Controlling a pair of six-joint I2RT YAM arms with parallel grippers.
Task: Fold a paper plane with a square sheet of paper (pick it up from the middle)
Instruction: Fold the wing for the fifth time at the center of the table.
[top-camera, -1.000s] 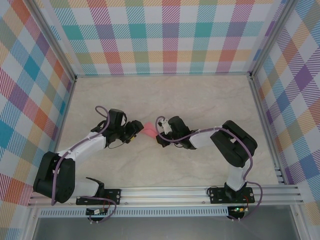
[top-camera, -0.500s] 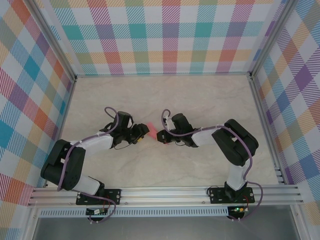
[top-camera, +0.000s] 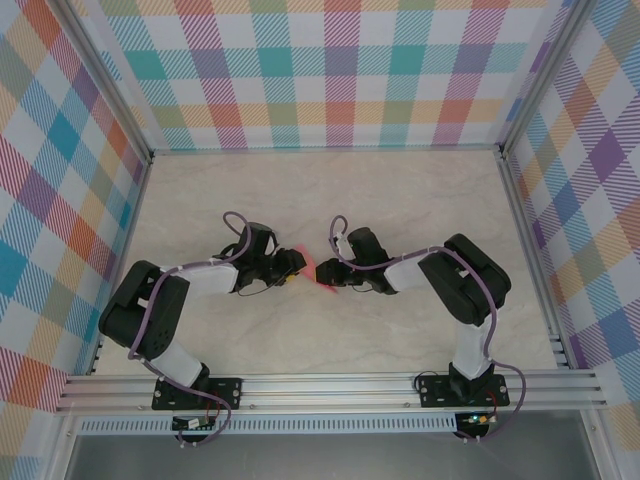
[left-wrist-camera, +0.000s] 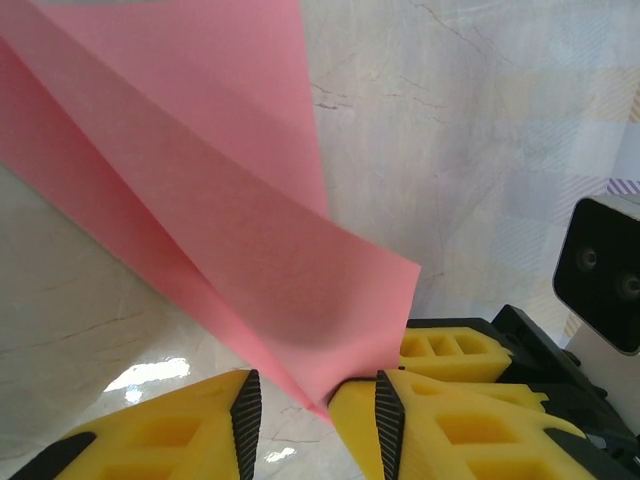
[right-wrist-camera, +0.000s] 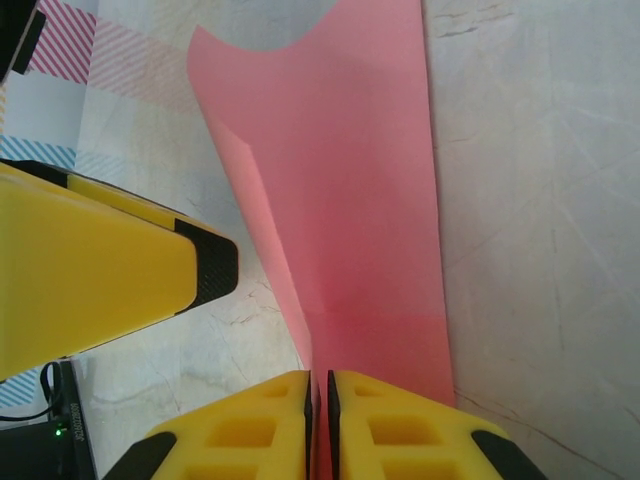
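Right wrist view, right pincer (right-wrist-camera: 318, 385) clamped on pink sheet (right-wrist-camera: 340, 200), left pincer (left-wrist-camera: 315, 402) agape beside it

Sheet of paper (top-camera: 308, 262) sits mid-table (top-camera: 420, 200), right between the two grippers: left gripper (top-camera: 297, 266) on its left, right gripper (top-camera: 323, 273) on its right.

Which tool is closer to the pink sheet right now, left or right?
Right. The right tool is shut on an edge of the pink sheet. The left tool sits open beside it, not gripping yet.
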